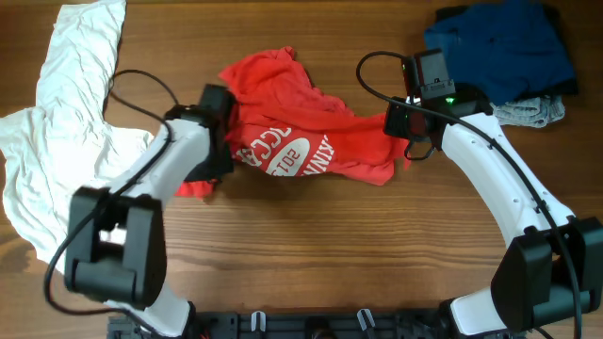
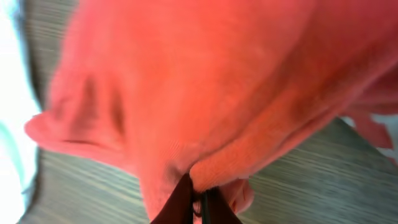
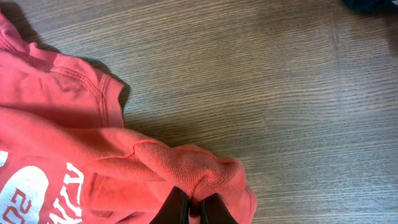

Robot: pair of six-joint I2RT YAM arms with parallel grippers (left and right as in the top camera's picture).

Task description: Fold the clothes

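The red T-shirt (image 1: 301,132) lies crumpled in the middle of the table, white lettering facing up. My left gripper (image 1: 219,127) is at its left side, shut on a bunched fold of the red T-shirt (image 2: 205,124); the dark fingers (image 2: 180,205) pinch the cloth in the left wrist view. My right gripper (image 1: 400,122) is at the shirt's right end, shut on a pinch of the red T-shirt (image 3: 199,174), its fingers (image 3: 174,208) pressed together around the fabric. A red sleeve (image 3: 81,87) lies flat on the wood beside it.
A large white shirt (image 1: 66,122) is spread over the table's left side. A dark blue garment (image 1: 499,47) lies at the back right, with a small grey piece (image 1: 532,113) next to it. Bare wooden table (image 1: 330,245) stretches along the front.
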